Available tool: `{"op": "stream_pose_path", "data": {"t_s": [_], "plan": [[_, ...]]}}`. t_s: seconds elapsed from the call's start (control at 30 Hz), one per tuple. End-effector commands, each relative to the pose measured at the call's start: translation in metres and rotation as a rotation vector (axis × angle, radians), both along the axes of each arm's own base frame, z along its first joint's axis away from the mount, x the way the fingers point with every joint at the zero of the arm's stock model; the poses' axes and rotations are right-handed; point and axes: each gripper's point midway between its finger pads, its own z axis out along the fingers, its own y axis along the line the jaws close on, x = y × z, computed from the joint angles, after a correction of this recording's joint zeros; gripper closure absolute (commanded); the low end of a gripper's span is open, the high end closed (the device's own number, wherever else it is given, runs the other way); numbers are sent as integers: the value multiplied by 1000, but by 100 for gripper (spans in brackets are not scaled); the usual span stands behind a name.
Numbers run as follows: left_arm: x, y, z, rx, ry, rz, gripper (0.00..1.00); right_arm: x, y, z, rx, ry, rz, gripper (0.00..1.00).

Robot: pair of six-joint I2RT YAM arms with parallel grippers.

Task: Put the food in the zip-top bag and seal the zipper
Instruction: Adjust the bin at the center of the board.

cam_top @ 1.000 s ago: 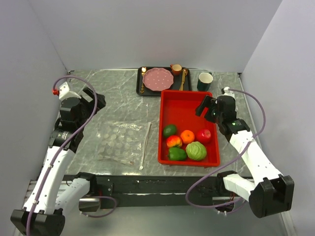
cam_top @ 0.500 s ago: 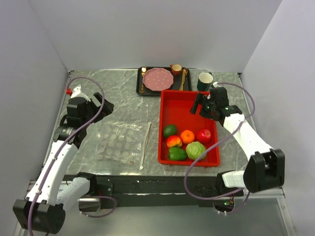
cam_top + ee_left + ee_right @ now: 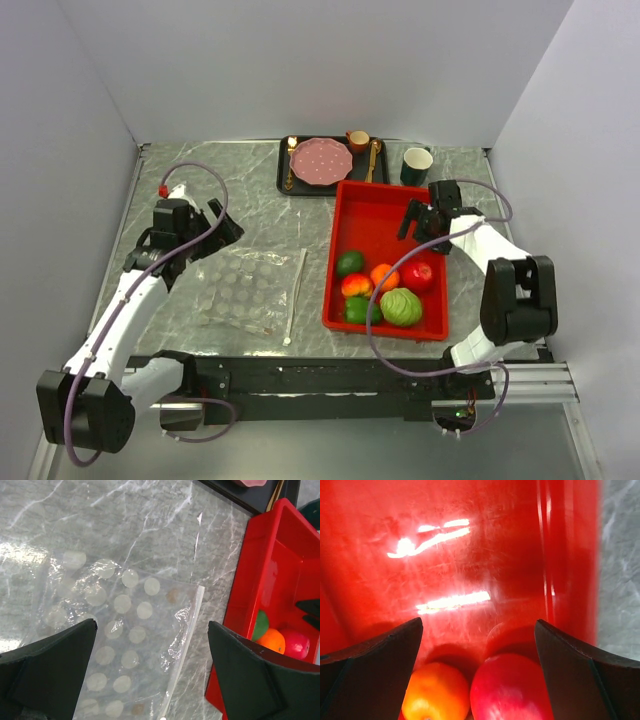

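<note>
Six pieces of food lie in the red tray. The zip-top bag lies flat on the table left of it, zipper toward the tray. Left gripper wide apart over bag; right gripper wide apart over apple, orange.

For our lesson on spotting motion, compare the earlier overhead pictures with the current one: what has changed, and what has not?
The left gripper has swung rightward and nearer, toward the far edge of the zip-top bag. The right arm has folded in, and the right gripper stays over the far part of the red tray. Both are open; nothing was taken hold of. The bag lies as before; the red tray has shifted slightly right, food and all.
</note>
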Motion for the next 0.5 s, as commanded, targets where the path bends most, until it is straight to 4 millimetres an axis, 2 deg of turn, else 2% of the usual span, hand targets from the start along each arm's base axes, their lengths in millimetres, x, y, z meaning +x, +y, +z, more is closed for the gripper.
{"op": "stream_pose_path", "data": {"t_s": [0.0,0.1,0.23,0.27,0.3,0.33,0.4,0.43,0.47], "plan": [[6,-11,19,-26,-60,-59,1,22,-39,-2,-134,10,-74,0],[8,-16,19,-42,-62,-78,1,30,-53,-1,-163,2,-88,0],[9,-19,17,-33,-57,-105,1,47,-57,8,-197,-30,-60,0],[9,-20,15,-32,-50,-109,1,54,-69,8,-203,-29,-83,0],[10,-20,16,-28,-53,-111,1,56,-69,8,-204,-17,-60,0],[10,-20,16,-21,-52,-116,1,67,-68,15,-196,-35,-50,0],[9,-20,16,-17,-54,-120,1,72,-70,12,-203,-15,-41,0],[8,-19,17,-15,-55,-118,1,79,-70,23,-201,-32,-43,0],[7,-19,18,-15,-59,-120,1,78,-66,31,-185,-44,-34,0]]}}
